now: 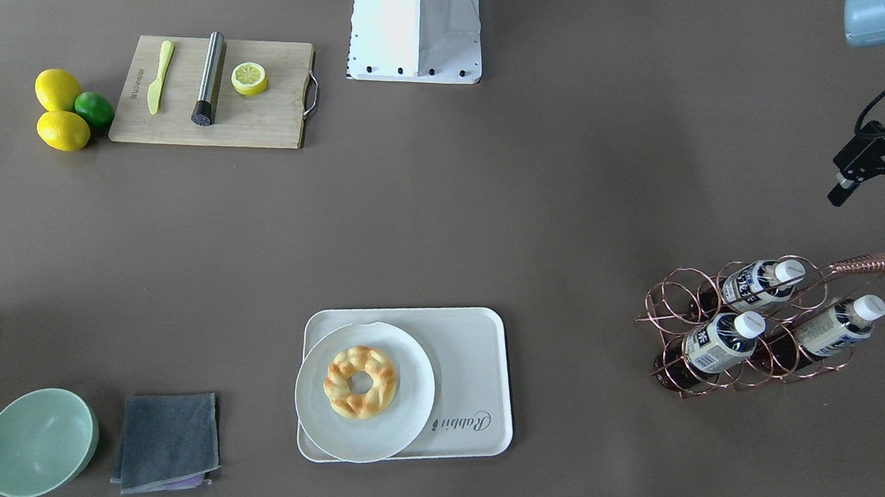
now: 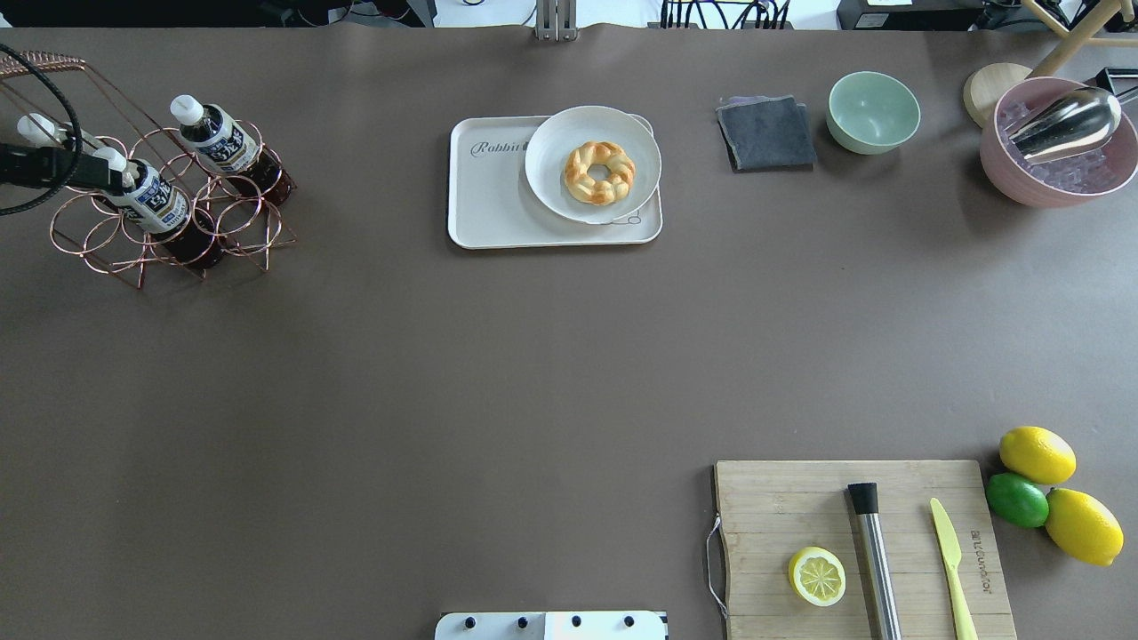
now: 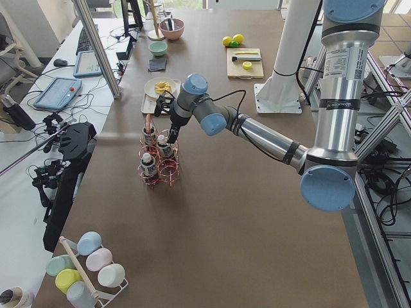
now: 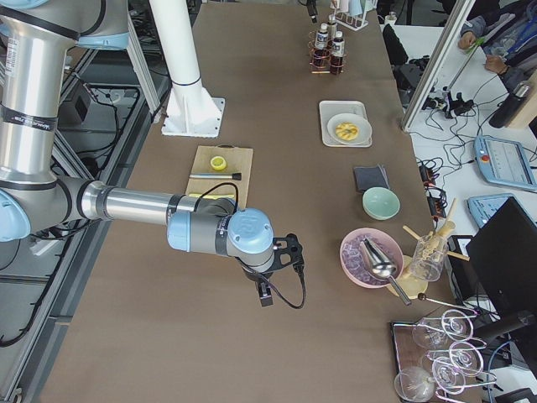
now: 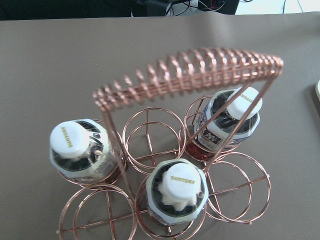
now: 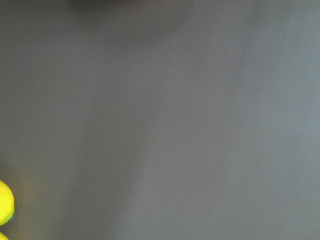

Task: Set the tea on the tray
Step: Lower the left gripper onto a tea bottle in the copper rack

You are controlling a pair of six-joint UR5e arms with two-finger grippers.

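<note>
Step in hand: approach, pre-grasp. Nothing lifted yet.

- All three tea bottles (image 1: 718,342) stand upright in the copper wire rack (image 3: 168,172), well apart from the tray (image 1: 475,341).
- The left gripper (image 1: 873,201) hovers above the rack on the robot's side. Its jaws stand apart with nothing between them.
- The left wrist view looks straight down on the three white caps. The middle bottle (image 5: 181,184) sits closest under the camera and is judged the likely target, though this is not certain.
- The rack's coiled handle (image 5: 200,70) arches over the row between the caps.
- The right gripper (image 4: 265,294) hangs over bare table far from the rack. It shows only in the side view, so whether it is open or closed cannot be told.
- The tray's half away from the rack is taken by a round plate (image 1: 413,368) carrying a ring pastry (image 1: 360,380). The half nearer the rack, with the lettering, is bare.

Next move calls for:
- Descend on one cap or neck while staying clear of the handle and the neighbouring bottles.
- Close the jaws and draw the bottle straight up out of its ring.
- Carry it across and set it upright on the tray's bare half, beside the plate.
</note>
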